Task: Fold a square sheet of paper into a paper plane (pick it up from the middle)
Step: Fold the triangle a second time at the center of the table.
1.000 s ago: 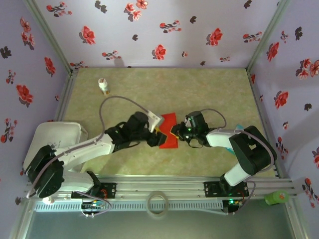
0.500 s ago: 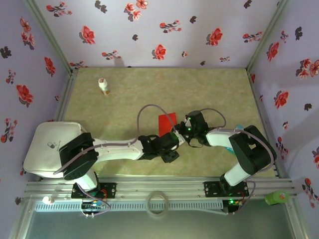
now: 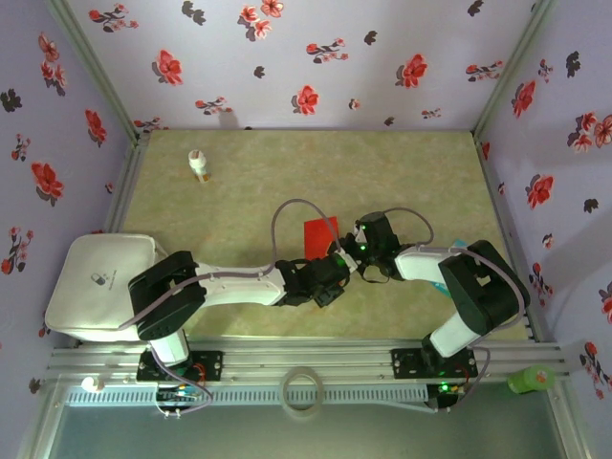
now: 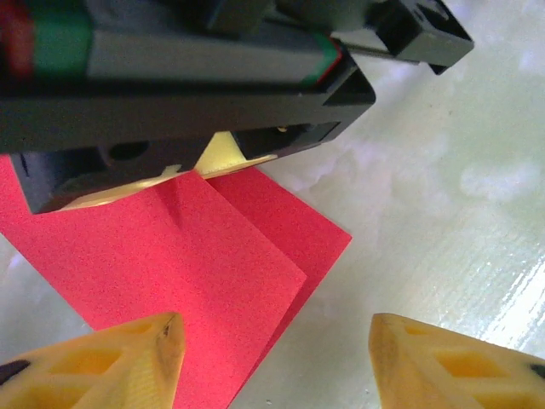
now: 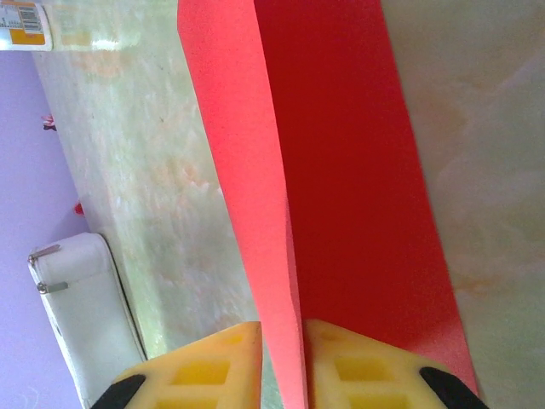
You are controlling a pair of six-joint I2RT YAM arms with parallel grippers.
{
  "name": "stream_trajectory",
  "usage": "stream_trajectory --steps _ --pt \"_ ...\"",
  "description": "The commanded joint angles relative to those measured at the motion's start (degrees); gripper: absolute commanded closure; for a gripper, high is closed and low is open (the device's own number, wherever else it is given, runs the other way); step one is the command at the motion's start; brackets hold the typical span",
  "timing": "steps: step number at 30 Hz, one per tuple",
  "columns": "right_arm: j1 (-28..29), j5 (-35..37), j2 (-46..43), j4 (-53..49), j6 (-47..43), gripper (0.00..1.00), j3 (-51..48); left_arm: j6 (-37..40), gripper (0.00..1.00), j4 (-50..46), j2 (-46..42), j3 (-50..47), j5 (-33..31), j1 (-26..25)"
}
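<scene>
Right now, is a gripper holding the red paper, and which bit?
Not yet: the right gripper is slightly open around the red paper's raised crease, at one end. The left gripper is open, holding nothing.

Open table [image 3: 402, 172] beyond the paper [image 3: 319, 232], bar bottle [image 3: 199, 164].

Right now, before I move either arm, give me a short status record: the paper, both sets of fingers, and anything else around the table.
paper: red paper sheet, mid-table, folded into layers, one fold raised
right arm: right fingers slightly open around the raised fold
left arm: left fingers open, one finger over the sheet, nothing held
arms: both reach in to the sheet, close together
other items: white bottle at the far left; white case at the near left
</scene>
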Motion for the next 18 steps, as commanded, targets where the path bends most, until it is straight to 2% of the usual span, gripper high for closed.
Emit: stream_trajectory --steps 1,4,11,18 --pt "-0.5 0.7 0.1 -0.2 0.3 0.81 0.7 0.1 0.46 2.3 0.9 1.5 -2.5 0.1" --pt "-0.6 0.8 0.1 -0.2 0.4 0.81 0.7 0.1 0.51 3.2 0.5 0.9 -3.1 0.2" --pt "-0.8 0.7 0.1 -0.1 0.6 0.81 0.6 0.7 0.71 4.1 0.2 0.3 -2.9 0.4" --pt "-1.0 1.1 -0.4 -0.2 0.6 0.80 0.3 0.9 0.83 4.7 -0.4 -0.3 -2.1 0.5"
